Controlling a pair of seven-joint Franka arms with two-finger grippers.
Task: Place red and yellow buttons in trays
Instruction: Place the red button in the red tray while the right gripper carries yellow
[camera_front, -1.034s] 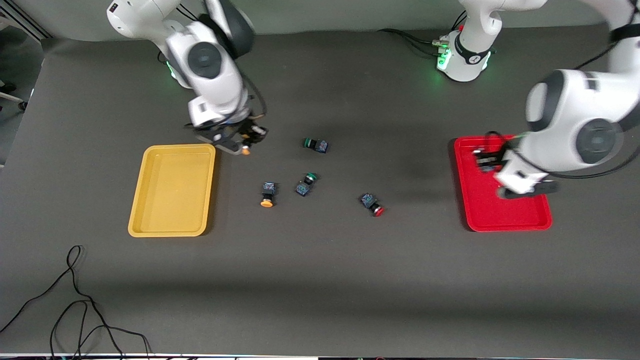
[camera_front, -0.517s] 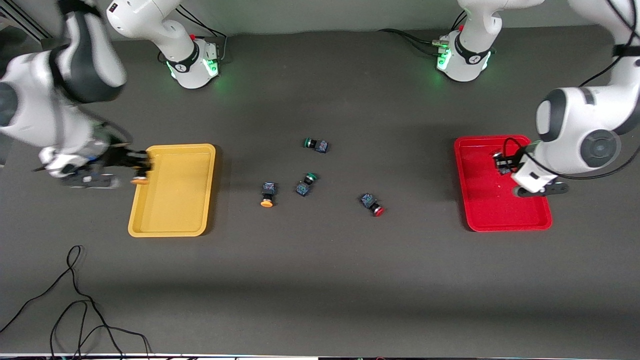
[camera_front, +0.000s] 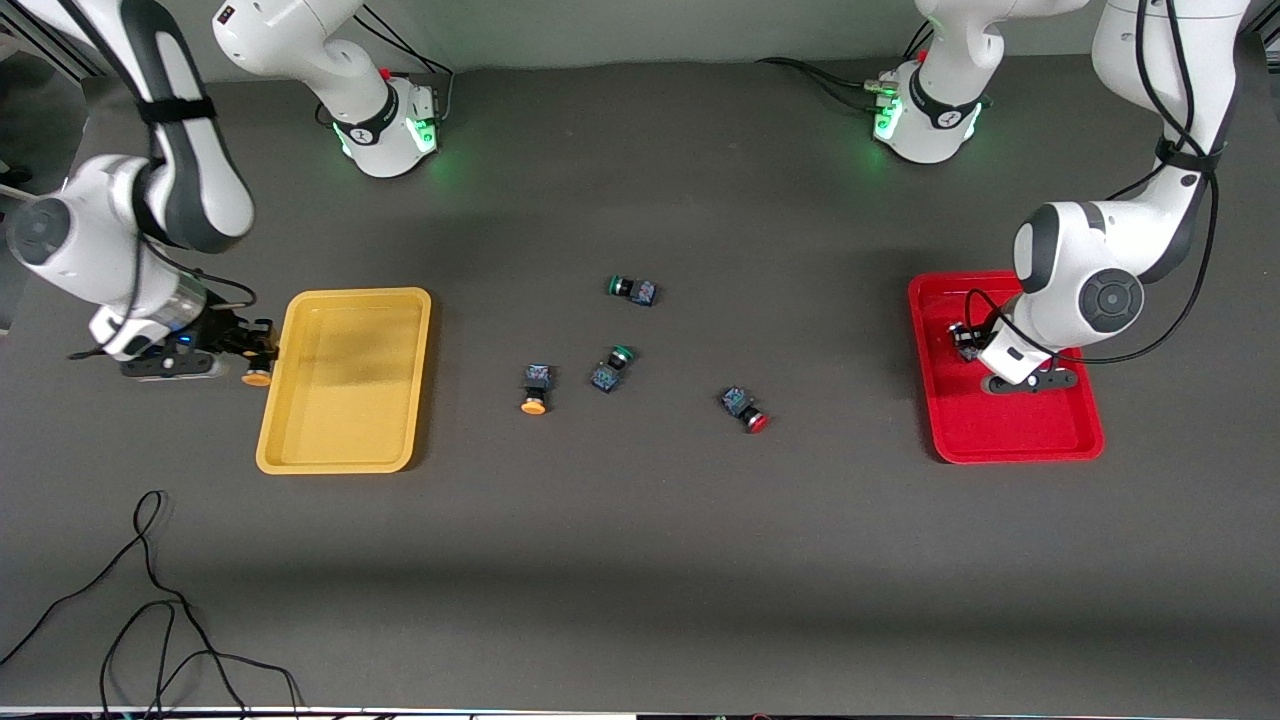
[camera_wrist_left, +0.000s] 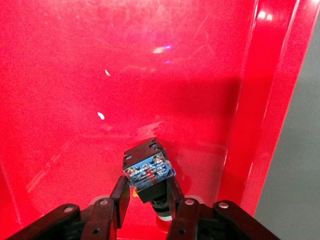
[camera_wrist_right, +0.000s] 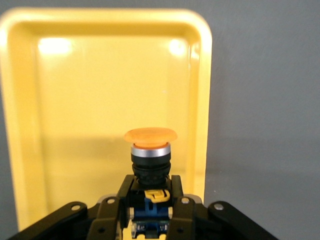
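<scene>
Two dark-bodied buttons (camera_front: 534, 387) (camera_front: 743, 407): orange cap, red cap.

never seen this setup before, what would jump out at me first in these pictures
The red tray at the left arm's end, with the left gripper shut on a button over it. Then the yellow tray at the right arm's end, where the right gripper holds a yellow-capped button beside its rim.

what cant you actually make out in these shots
- Whether the button in the left gripper touches the red tray floor.
- Whether the right gripper, shut on the yellow button, is over the yellow tray.
</scene>
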